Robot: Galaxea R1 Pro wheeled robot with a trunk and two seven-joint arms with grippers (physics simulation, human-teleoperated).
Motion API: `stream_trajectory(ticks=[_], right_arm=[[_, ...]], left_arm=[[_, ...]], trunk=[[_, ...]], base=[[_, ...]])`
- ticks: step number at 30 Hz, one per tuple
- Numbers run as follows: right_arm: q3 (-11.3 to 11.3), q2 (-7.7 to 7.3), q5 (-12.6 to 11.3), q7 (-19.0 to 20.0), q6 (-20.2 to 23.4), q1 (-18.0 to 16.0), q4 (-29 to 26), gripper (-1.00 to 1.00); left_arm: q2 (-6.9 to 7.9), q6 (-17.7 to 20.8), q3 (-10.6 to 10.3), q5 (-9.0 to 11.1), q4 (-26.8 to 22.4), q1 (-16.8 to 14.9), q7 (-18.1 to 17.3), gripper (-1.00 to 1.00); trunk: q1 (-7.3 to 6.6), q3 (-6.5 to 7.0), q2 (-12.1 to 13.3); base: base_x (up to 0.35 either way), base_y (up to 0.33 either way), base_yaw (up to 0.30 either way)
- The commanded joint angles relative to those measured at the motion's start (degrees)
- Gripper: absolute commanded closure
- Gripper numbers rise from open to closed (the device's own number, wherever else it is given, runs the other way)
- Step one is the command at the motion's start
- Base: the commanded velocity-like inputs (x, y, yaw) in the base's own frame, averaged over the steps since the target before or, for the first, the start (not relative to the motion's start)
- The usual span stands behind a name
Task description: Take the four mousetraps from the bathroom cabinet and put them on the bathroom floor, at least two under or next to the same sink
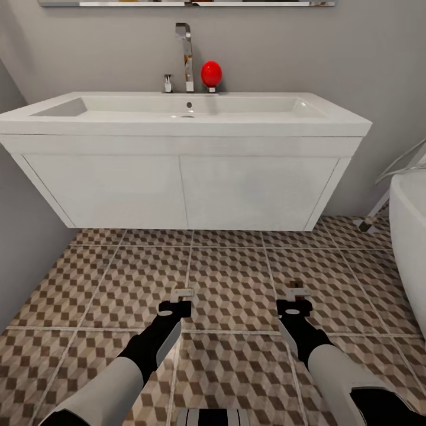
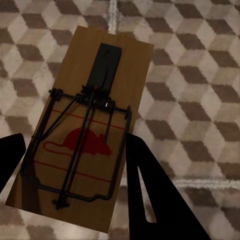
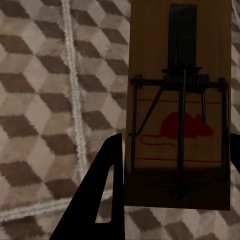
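Left gripper [image 1: 182, 299] and right gripper [image 1: 296, 297] each clamp a mousetrap [image 2: 85, 132], [image 3: 180, 107], low over the bathroom floor [image 1: 236, 284]. Tan boards, dark wire, red mouse print. Risk: released here, they may land too far from the bathroom sink [image 1: 189, 112] beyond to count as next to it.

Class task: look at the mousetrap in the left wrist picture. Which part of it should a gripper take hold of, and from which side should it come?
Grip the mousetrap by the two long edges of its wooden board, at the end bearing the wire bar, coming in along its length. The board is flat and narrow, so the jaws span it easily, and its bare edges keep the fingers off the spring and wire on top. The left gripper holds it this way.
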Motion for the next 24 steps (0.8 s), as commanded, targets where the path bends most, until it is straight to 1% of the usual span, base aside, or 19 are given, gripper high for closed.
stream_trajectory(ticks=[1,6,18,24], right_arm=[[0.0,-0.01,0.5,-0.2,0.5,0.0,-0.1,1.0],[0.0,-0.03,0.6,-0.3,0.4,0.0,-0.1,1.0],[-0.3,0.2,0.3,-1.2,-0.1,0.0,-0.5,1.0],[-0.4,0.22,0.1,-1.2,0.0,0.0,-0.3,1.0]], left_arm=[[0.03,0.7,-0.4,0.5,-0.1,0.0,0.6,1.0],[0.05,1.3,-0.6,0.2,-0.2,0.0,0.5,1.0],[0.14,-0.4,-0.7,-0.1,-0.4,0.0,1.1,1.0],[0.12,-1.5,-0.3,0.2,-0.2,0.0,1.3,1.0]], trunk=[[-0.01,-0.04,0.0],[-0.01,-0.04,0.0],[-0.01,-0.04,0.0],[-0.01,-0.04,0.0]], base=[[0.0,0.0,0.0],[0.0,0.0,0.0],[0.0,0.0,0.0],[0.0,0.0,0.0]])
